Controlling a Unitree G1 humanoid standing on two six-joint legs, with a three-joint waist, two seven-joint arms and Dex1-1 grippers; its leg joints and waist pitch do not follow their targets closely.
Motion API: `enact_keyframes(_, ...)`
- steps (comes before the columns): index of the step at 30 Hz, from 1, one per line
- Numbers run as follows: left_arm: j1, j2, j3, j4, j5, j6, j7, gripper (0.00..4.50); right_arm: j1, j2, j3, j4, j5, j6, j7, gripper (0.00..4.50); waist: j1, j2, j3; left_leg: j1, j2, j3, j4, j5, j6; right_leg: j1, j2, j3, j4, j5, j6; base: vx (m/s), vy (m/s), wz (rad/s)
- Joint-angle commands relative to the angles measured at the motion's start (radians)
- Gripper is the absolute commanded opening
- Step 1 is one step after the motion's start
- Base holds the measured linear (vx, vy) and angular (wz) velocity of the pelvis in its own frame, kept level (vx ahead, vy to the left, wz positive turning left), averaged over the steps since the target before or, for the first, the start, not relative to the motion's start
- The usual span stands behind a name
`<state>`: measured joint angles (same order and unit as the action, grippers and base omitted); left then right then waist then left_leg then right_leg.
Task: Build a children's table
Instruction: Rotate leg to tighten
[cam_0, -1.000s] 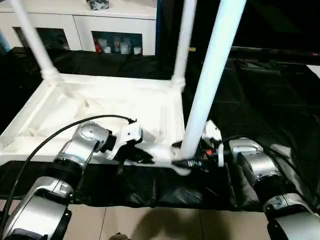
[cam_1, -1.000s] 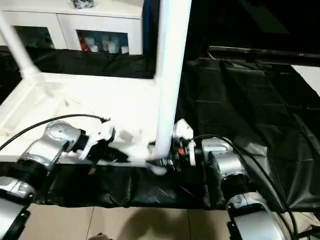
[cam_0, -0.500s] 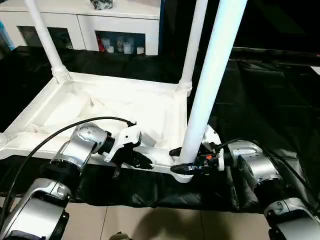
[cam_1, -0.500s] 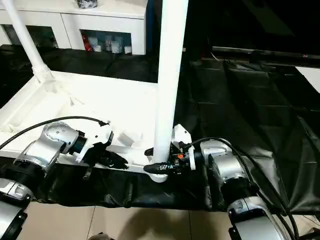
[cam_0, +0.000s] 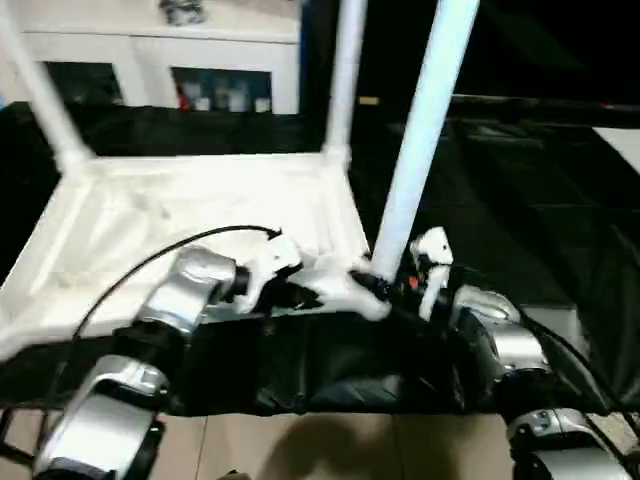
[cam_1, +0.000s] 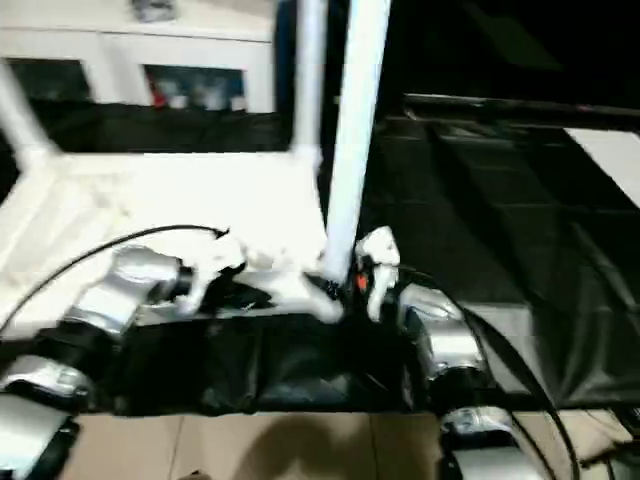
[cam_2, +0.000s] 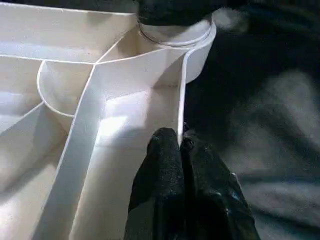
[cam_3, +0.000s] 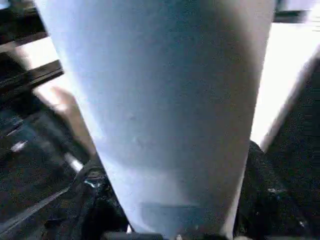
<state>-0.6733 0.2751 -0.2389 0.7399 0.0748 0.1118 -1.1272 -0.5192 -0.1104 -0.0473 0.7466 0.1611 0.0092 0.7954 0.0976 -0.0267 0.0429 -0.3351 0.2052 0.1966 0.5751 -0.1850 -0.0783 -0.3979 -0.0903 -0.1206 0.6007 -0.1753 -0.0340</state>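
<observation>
Three legs are pointing upward; my right gripper (cam_0: 383, 287) is clasping the near leg (cam_0: 420, 140), my left gripper (cam_2: 181, 141) is pinching the tabletop (cam_0: 190, 215) rim.

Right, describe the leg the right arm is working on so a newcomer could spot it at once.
Find the white tabletop lying upside down on the black sheet. Three white legs stand up from its corners; take the one at the near right corner, nearest the camera. Unlike the other two, it has the right gripper at its base.
</observation>
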Motion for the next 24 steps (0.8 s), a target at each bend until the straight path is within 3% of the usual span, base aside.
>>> enact_keyframes(1, -0.034, -0.114, -0.024, -0.004, -0.013, 0.005, 0.096, 0.00, -0.021, 0.127, 0.055, 0.087, -0.008, 0.047, -0.114, 2.14, 0.000, 0.005, -0.053, 0.000, 0.033, -0.026, -0.071, -0.249, 0.004, 0.043, -0.080, 0.062, -0.097, -0.424, -0.115, 0.000, 0.000, 0.00)
enact_keyframes(5, -0.053, -0.147, -0.044, 0.021, 0.024, -0.019, 0.159, 0.00, -0.088, 0.180, 0.016, 0.196, -0.050, -0.010, -0.369, 2.14, -0.013, 0.007, -0.051, 0.002, 0.030, -0.025, -0.072, -0.272, -0.002, 0.041, -0.076, 0.062, -0.100, -0.423, -0.117, 0.000, 0.000, 0.00)
enact_keyframes(8, -0.049, -0.136, -0.043, 0.015, 0.025, -0.029, 0.145, 0.00, -0.095, 0.184, -0.008, 0.200, -0.036, -0.040, -0.375, 2.14, -0.014, 0.009, -0.053, 0.000, 0.032, -0.024, -0.073, -0.279, 0.010, 0.042, -0.077, 0.064, -0.098, -0.395, -0.122, 0.000, 0.000, 0.00)
enact_keyframes(9, -0.046, -0.132, -0.044, 0.012, 0.024, -0.033, 0.135, 0.00, -0.095, 0.180, -0.004, 0.197, -0.044, -0.053, -0.377, 2.46, -0.013, 0.009, -0.054, -0.002, 0.032, -0.023, -0.073, -0.271, 0.014, 0.043, -0.076, 0.064, -0.095, -0.371, -0.127, 0.000, 0.000, 0.00)
enact_keyframes(16, -0.029, -0.092, -0.037, 0.017, 0.024, -0.080, 0.090, 0.00, -0.090, 0.129, 0.021, 0.201, -0.095, -0.115, -0.351, 3.12, -0.012, 0.014, -0.058, -0.005, 0.034, -0.020, -0.071, -0.237, 0.023, 0.048, -0.074, 0.068, -0.082, -0.258, -0.169, 0.000, 0.000, 0.00)
enact_keyframes(19, -0.024, -0.080, -0.037, 0.024, 0.025, -0.104, 0.081, 0.00, -0.061, 0.084, 0.046, 0.135, -0.101, -0.114, -0.281, 3.32, -0.011, 0.014, -0.059, -0.008, 0.034, -0.017, -0.069, -0.211, 0.039, 0.052, -0.071, 0.068, -0.074, -0.191, -0.186, 0.000, 0.000, 0.00)
enact_keyframes(21, -0.019, -0.071, -0.044, 0.030, 0.035, -0.128, 0.081, 0.00, -0.021, 0.046, 0.060, 0.052, -0.093, -0.089, -0.220, 3.51, -0.006, 0.007, -0.060, -0.008, 0.034, -0.016, -0.067, -0.190, 0.056, 0.055, -0.072, 0.068, -0.072, -0.166, -0.186, 0.000, 0.000, 0.00)
enact_keyframes(22, -0.015, -0.068, -0.045, 0.032, 0.037, -0.136, 0.082, 0.00, 0.006, 0.023, 0.067, -0.002, -0.083, -0.077, -0.178, 3.59, -0.005, 0.007, -0.060, -0.008, 0.034, -0.017, -0.067, -0.186, 0.060, 0.056, -0.071, 0.068, -0.072, -0.163, -0.185, 0.000, 0.000, 0.00)
enact_keyframes(23, -0.011, -0.069, -0.043, 0.033, 0.038, -0.141, 0.088, 0.00, 0.041, -0.005, 0.074, -0.070, -0.075, -0.056, -0.142, 3.59, -0.002, -0.001, -0.060, -0.007, 0.036, -0.014, -0.064, -0.181, 0.071, 0.055, -0.071, 0.068, -0.071, -0.156, -0.184, 0.000, 0.000, 0.00)
enact_keyframes(24, -0.007, -0.069, -0.042, 0.032, 0.040, -0.146, 0.096, 0.00, 0.082, -0.039, 0.085, -0.149, -0.066, -0.037, -0.101, 3.59, 0.003, 0.000, -0.059, -0.008, 0.036, -0.015, -0.065, -0.176, 0.077, 0.057, -0.071, 0.068, -0.071, -0.155, -0.180, 0.000, 0.000, 0.00)
